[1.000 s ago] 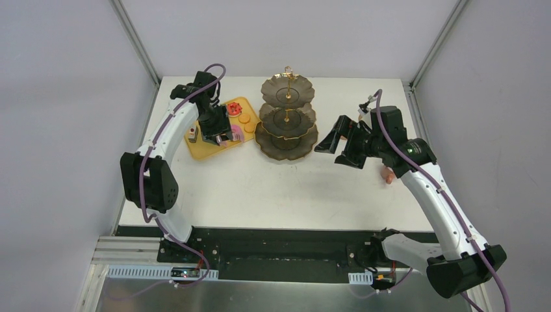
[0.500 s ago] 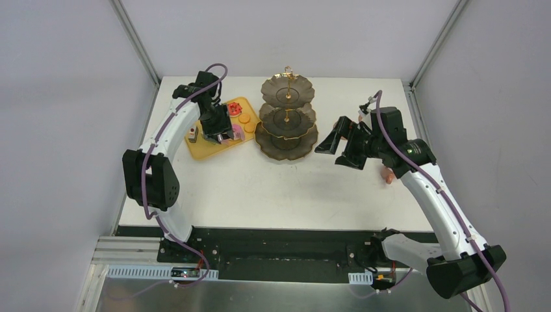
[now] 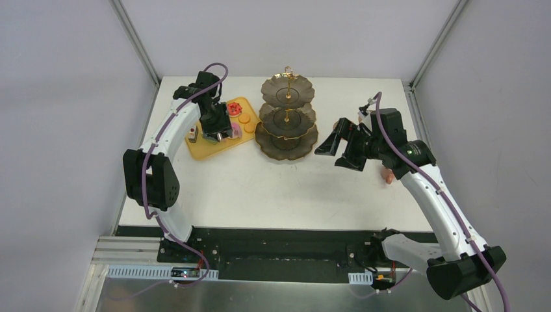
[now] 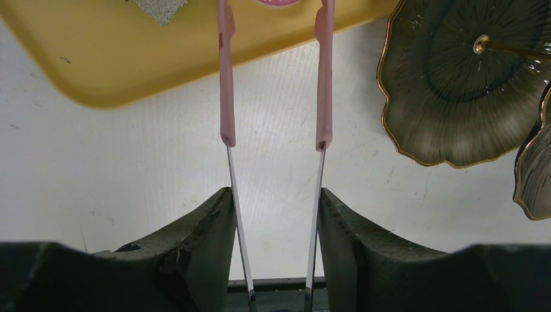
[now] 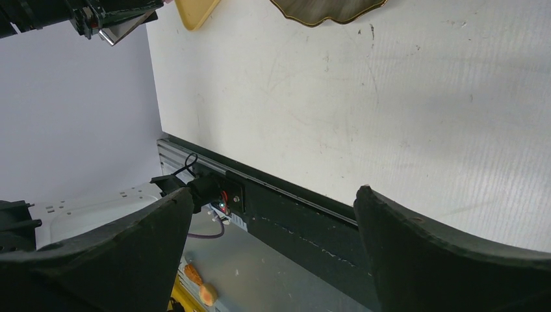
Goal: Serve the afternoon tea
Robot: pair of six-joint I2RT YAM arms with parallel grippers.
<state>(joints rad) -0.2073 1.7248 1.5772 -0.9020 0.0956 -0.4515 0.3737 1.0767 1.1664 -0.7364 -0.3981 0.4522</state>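
**Change from one second earlier:** in the top view the left fingers [image 3: 221,135] sit in about the same place, above the yellow tray [image 3: 203,149]. The right arm and the three-tier stand [image 3: 286,142] hold the same positions.

**Stand:** its gold rod [image 3: 286,81] is upright. In the top view its long axis runs toward the top of the frame, with the ring uppermost. The stand is at the upper centre of the bench [image 3: 260,188], just right of the tray and between the two arms.

**Left fingers:** closed on a pair of tongs [image 4: 225,97]. In the left wrist view the tongs run from bottom centre to the top edge, with their pink tips over the tray. A sliver of a pink cake [image 4: 278,2] shows between the tips; contact cannot be determined. The stand's dark tiers lie at the right of that frame, apart from the tongs.

**Right fingers** [image 3: 328,155]: spread wide, holding nothing. They are just right of the stand and do not touch it.
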